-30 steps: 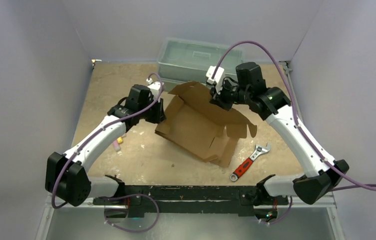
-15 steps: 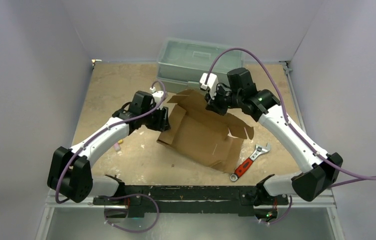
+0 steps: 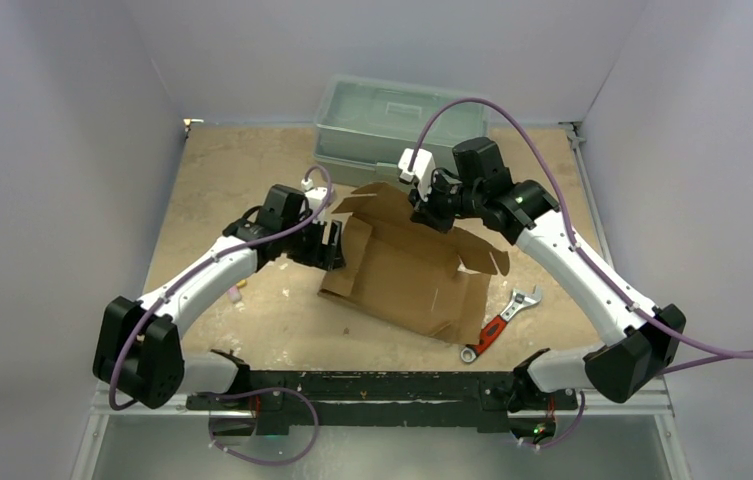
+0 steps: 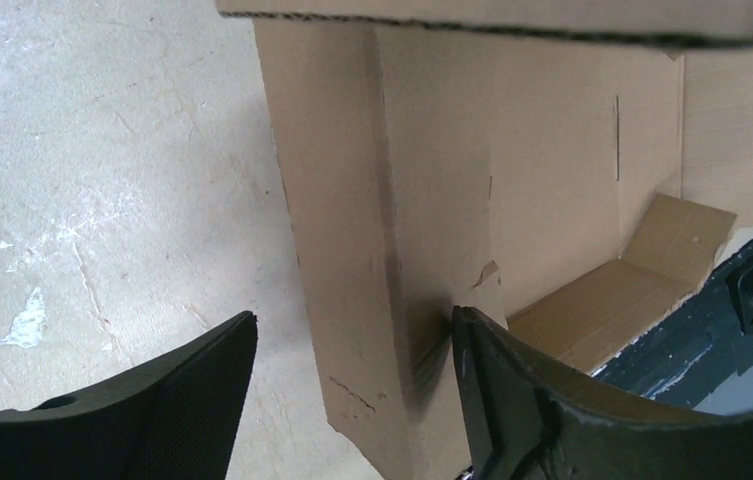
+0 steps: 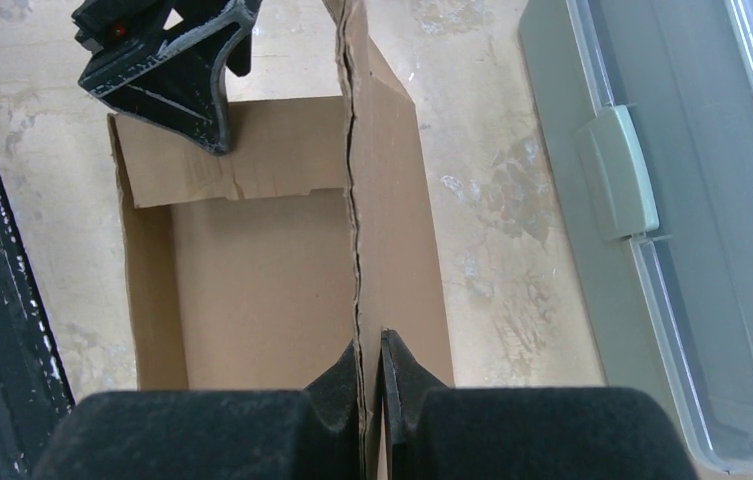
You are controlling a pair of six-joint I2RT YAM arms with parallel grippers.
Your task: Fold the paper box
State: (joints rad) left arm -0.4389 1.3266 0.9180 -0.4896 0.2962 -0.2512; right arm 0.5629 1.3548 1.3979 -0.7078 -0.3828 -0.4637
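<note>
The paper box [image 3: 407,275] is a brown cardboard sheet, partly folded, lying mid-table with its back wall raised. My right gripper [image 3: 430,212] is shut on the top edge of that upright wall [image 5: 357,200], and the jaws [image 5: 370,348] pinch the cardboard edge-on. At the box's left end my left gripper [image 3: 337,245] is open. The left side flap [image 4: 372,300] stands between its fingers [image 4: 354,320]; the right finger is against the flap and the left finger is clear of it. The right wrist view shows the left gripper [image 5: 167,60] over the box's far flap.
A grey-green plastic toolbox [image 3: 392,115] stands behind the box, close to the right gripper [image 5: 672,200]. A red-handled wrench [image 3: 497,325] lies to the right of the box's near corner. Small pink and yellow bits [image 3: 237,290] lie under the left arm.
The left gripper has opened and let go of the left flap. The box has sunk flatter onto the table and shifted slightly. The right gripper keeps its hold, a little further left.
</note>
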